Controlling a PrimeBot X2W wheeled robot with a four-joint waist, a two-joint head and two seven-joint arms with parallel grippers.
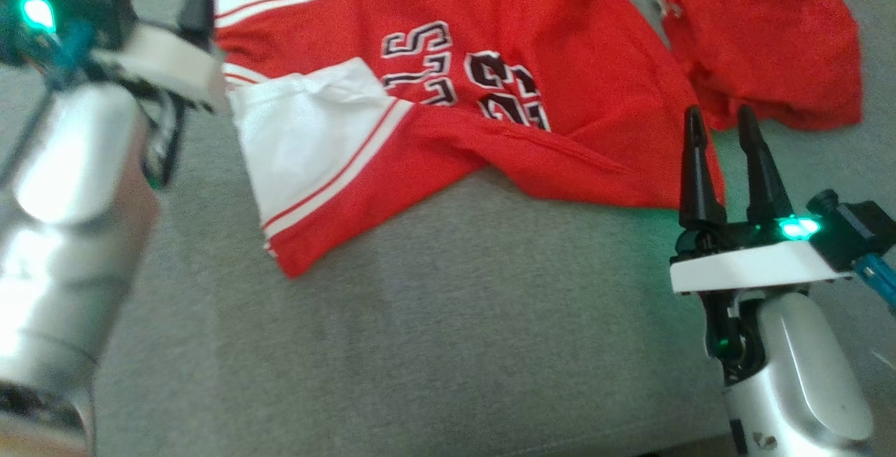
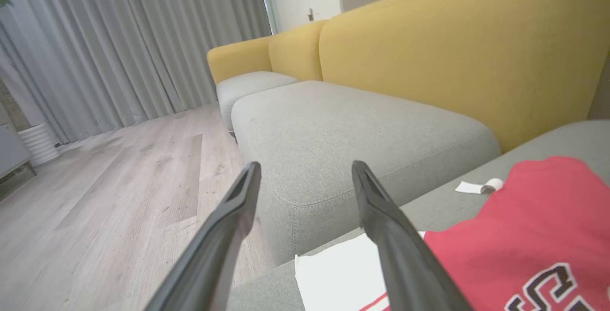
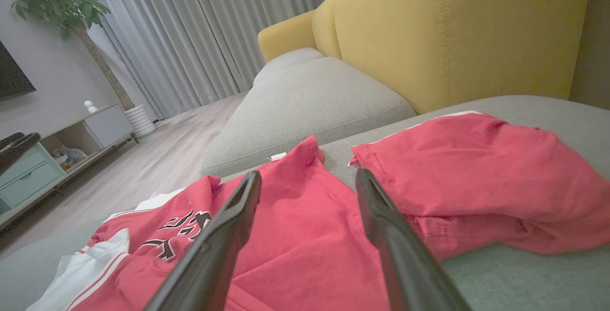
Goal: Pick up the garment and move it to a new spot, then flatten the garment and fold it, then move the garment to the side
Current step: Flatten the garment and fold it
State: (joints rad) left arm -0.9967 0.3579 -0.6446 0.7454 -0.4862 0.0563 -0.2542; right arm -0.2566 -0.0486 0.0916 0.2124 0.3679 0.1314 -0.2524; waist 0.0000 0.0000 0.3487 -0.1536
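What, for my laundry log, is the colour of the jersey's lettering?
Black and white, on the red jersey; head view.

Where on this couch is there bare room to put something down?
Bare: the near part of the grey cushion, below the jersey, and the next cushion along. Crowded: the far strip, where jersey and red cloth lie.

**A:** What is the right arm like, at four o'clock in the head view?

**B:** The right forearm [image 1: 805, 380] is a rounded silver shell under a flat white right plate [image 1: 752, 268]. The right jaws are two long black tapering right fingers [image 1: 696, 177]. A green light [image 1: 798, 227] glows at their base, beside a black block [image 1: 850, 222] and a blue cable end [image 1: 875, 278].

**A:** And at nine o'clock?

**B:** It's blurred. The left forearm [image 1: 63, 233] is a shiny silver cylinder with a white left plate [image 1: 171, 65], a green lamp [image 1: 36, 12] and a teal cable [image 1: 70, 51]. In its wrist view the left fingers [image 2: 400, 235] are smooth dark grey.
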